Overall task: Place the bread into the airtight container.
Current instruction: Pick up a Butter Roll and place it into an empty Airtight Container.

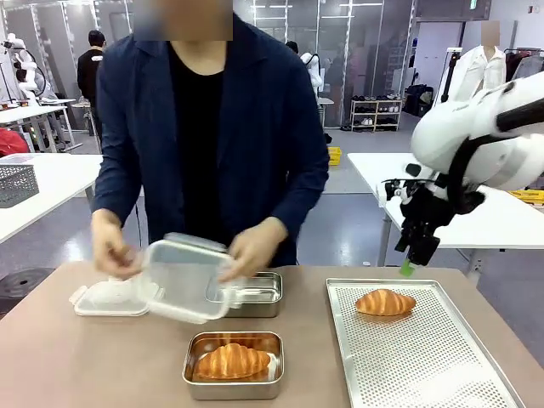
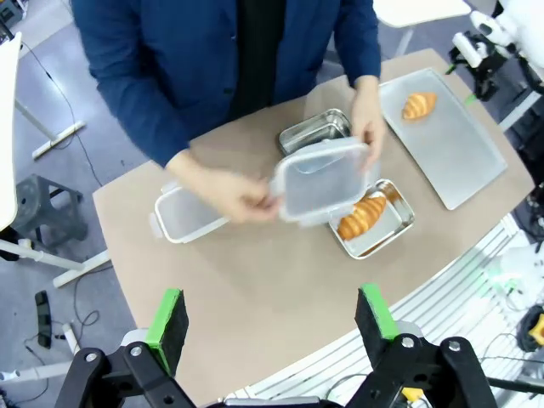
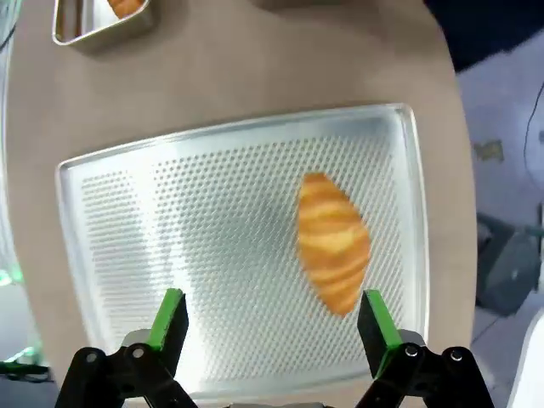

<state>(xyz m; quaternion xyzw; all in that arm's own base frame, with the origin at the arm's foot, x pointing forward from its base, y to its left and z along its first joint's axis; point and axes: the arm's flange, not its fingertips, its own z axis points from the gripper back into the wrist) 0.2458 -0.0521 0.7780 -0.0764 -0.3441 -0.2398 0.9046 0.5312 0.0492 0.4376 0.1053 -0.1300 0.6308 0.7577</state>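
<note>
One croissant (image 1: pixel 385 302) (image 3: pixel 333 242) lies on the perforated metal tray (image 1: pixel 425 365) (image 3: pixel 170 221) at the right. A second croissant (image 1: pixel 231 361) (image 2: pixel 364 215) sits in the near steel container (image 1: pixel 191 382) (image 2: pixel 399 229). Behind it stands another steel container (image 1: pixel 263 297) (image 2: pixel 310 134). The person's two hands hold a translucent lid (image 1: pixel 183 280) (image 2: pixel 323 177) above these containers. My right gripper (image 1: pixel 408 265) (image 3: pixel 272 327) hovers open above the tray's far edge, over the croissant. High above the table, my left gripper (image 2: pixel 270 319) is open with nothing in it.
A second translucent lid (image 1: pixel 110 299) (image 2: pixel 183 212) lies on the brown table (image 1: pixel 85 365) at the left. The person stands close against the far edge. The near steel container (image 3: pixel 98 25) also appears beyond the tray in the right wrist view.
</note>
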